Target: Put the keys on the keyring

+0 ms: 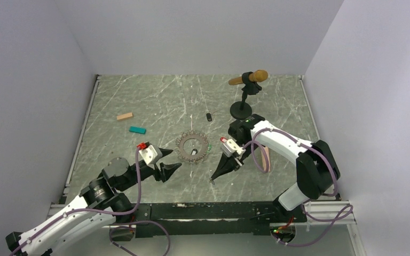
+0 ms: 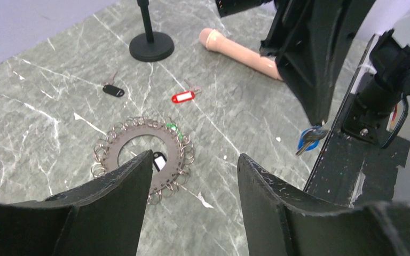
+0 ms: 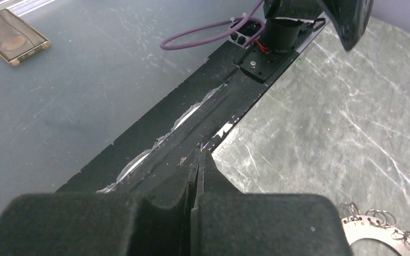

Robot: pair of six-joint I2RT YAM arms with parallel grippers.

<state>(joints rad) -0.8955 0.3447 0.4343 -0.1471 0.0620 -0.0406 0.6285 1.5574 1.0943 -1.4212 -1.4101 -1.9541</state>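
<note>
While left gripper (image 1: 175, 158) hangs with jaws apart, holding nothing, just left of keyring (image 1: 192, 148), right gripper (image 1: 214, 177) has fingers pressed together, tip high up by near edge of table (image 1: 139, 96). Blue key (image 2: 310, 138) right at that tip; gripped or not, cannot tell. Keyring: flat metal disc rimmed with small rings, mid-table, green tag (image 2: 172, 126) on right rim. Red key (image 2: 184, 97) loose on table right of keyring. Black-tagged key (image 2: 113, 90) near stand (image 2: 150, 47).
</note>
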